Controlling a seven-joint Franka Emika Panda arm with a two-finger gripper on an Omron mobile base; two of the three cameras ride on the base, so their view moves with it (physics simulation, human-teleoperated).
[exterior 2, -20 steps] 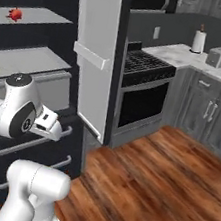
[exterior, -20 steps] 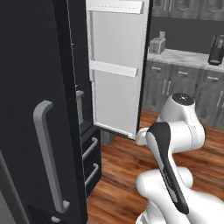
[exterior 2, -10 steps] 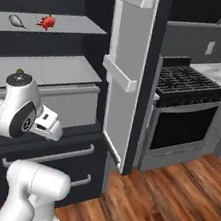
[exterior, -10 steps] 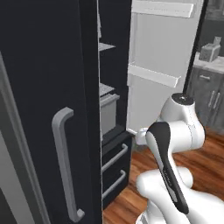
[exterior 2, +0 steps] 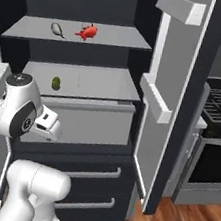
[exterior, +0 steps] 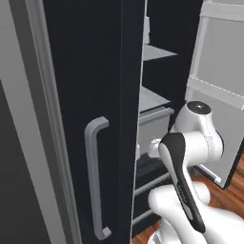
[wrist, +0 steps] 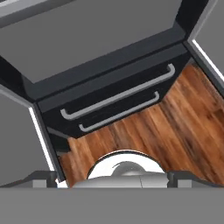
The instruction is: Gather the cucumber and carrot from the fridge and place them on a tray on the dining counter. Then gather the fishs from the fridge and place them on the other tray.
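Left base view: the black fridge [exterior: 95,95] door is filling the near side, its grey bar handle [exterior: 95,176] standing upright.
Right base view: the fridge is standing open; the silver fish [exterior 2: 57,29] and red fish [exterior 2: 87,32] are lying on the upper shelf, the cucumber [exterior 2: 56,82] on the shelf below.
Hand view: the two lower drawers [wrist: 118,103] are facing the camera; the gripper's fingers are spread apart, holding nothing.

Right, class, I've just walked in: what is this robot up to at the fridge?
The robot faces the open fridge and holds nothing yet. Two fish, red-orange and silver-grey, lie on the upper shelf; the cucumber sits on the shelf below. No carrot is visible. The hand camera looks down at the two lower drawers.
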